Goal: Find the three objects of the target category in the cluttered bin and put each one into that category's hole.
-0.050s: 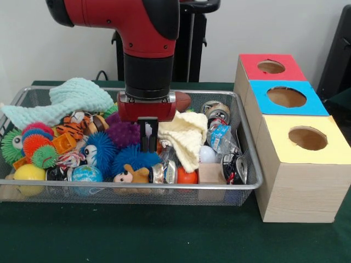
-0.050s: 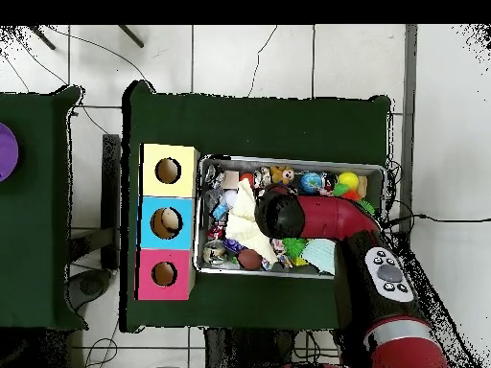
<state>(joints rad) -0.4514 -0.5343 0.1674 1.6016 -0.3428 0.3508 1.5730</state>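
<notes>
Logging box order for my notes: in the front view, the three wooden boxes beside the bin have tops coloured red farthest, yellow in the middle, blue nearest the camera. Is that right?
Not quite. The front view shows the red box farthest, but the blue box sits in the middle and the yellow box is nearest the camera. They do stand beside the wire bin.

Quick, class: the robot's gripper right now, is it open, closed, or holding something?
Gripper: fingers close together, apparently shut, holding nothing visible, low over the wire bin.
</notes>
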